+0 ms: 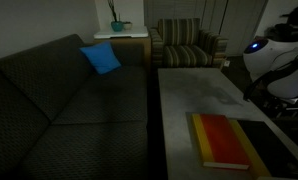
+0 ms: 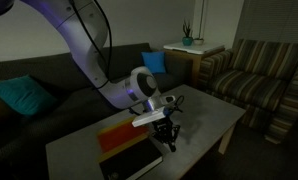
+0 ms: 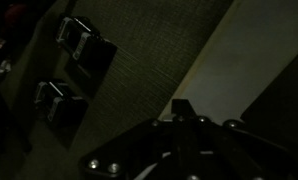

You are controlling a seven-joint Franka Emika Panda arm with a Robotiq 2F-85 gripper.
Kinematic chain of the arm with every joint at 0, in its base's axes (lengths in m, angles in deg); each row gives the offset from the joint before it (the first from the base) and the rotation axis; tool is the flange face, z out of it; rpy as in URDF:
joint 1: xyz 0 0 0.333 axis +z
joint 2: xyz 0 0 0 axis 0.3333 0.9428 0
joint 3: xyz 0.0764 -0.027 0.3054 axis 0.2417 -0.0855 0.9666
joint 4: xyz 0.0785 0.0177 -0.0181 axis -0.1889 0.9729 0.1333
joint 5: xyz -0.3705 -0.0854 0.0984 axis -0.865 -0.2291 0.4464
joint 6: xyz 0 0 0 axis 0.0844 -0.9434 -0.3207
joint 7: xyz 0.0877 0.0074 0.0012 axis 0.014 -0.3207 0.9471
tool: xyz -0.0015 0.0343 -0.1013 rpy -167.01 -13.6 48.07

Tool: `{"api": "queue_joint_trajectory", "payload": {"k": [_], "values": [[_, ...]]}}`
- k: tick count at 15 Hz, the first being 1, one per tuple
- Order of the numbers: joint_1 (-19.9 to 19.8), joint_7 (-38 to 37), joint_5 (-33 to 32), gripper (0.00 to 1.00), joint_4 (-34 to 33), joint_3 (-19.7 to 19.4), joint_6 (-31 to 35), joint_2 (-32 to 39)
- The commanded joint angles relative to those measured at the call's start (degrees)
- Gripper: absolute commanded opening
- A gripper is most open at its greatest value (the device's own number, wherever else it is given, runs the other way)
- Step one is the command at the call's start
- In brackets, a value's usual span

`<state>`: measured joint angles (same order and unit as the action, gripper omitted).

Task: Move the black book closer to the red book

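Observation:
The red book with yellow edges lies flat on the grey coffee table. It also shows in an exterior view. The black book lies right beside it, a yellow strip along the shared edge; in an exterior view it is at the table's near end. My gripper hangs just above the table, next to the red book's corner and the black book's far end. Its fingers look pressed together and hold nothing. The wrist view shows the dark fingertips over pale table; the black book shows at the right.
A dark sofa with a blue cushion runs along the table's side. A striped armchair and a side table with a plant stand beyond. The robot's base is beside the table.

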<state>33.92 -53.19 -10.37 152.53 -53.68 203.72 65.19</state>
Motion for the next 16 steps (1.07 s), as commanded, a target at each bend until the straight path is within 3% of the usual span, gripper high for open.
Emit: {"api": "queue_joint_trajectory", "payload": {"k": [1, 2, 3, 5, 14, 15, 16], "values": [[0.96, -2.15, -0.71, 0.0, 4.95, -2.49, 2.15, -3.1], [0.88, -2.33, -0.65, 0.0, 5.27, -2.96, 2.37, -3.34], [0.85, -2.46, -0.63, 0.26, 5.55, -3.4, 2.52, -3.53], [-0.29, -2.82, -1.84, 0.33, 5.77, -3.04, 2.71, -4.08], [-2.53, -0.44, -2.86, 0.98, 6.09, -3.22, 5.41, -3.81], [0.08, -1.28, -2.36, 1.0, 9.19, -3.82, 6.7, -4.84], [0.15, -1.31, -2.47, 1.0, 9.6, -3.74, 7.34, -4.89]]}}
